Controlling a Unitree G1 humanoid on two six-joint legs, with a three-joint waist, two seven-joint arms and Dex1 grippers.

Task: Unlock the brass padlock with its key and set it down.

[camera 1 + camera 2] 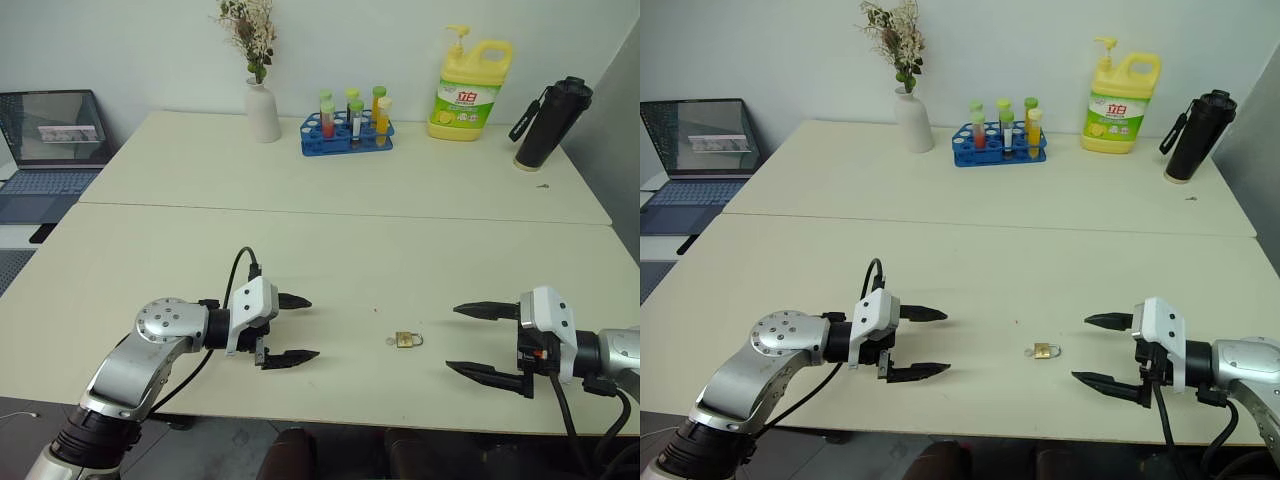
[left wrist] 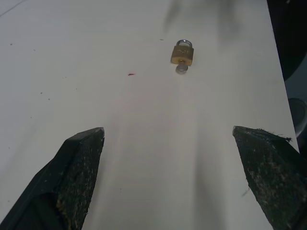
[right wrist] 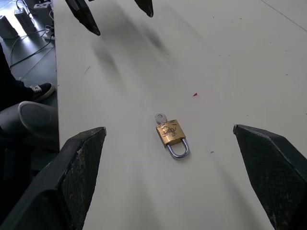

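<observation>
Head views: the brass padlock (image 1: 405,340) is lying flat on the pale surface (image 1: 330,255), near its front edge, between the two pincers and apart from both. The key (image 1: 391,341) is sitting in the padlock's base, its round head pointing toward the left pincer (image 1: 291,329). The left pincer is hovering to the padlock's left with its fingers spread and nothing between them, its tips aiming toward the padlock. The right pincer (image 1: 472,340) is hovering to the padlock's right, likewise spread and empty, its tips aiming back at the padlock. Along the far side of the surface are standing a white vase (image 1: 262,110) with dried flowers, a blue rack of test tubes (image 1: 347,135), a yellow detergent bottle (image 1: 465,88) and a black flask (image 1: 548,122). A laptop (image 1: 48,150) is sitting open on a separate table at the far left.

Left wrist view: the padlock is lying ahead of the spread black fingertips (image 2: 81,163), well beyond them, key end nearest the camera and shackle closed on the far side.

Right wrist view: the padlock (image 3: 171,134) is lying centred between the spread fingers (image 3: 79,177), shackle end nearest, with the key head (image 3: 159,118) projecting on the far side. The left pincer's tips (image 3: 115,13) are showing beyond it.
</observation>
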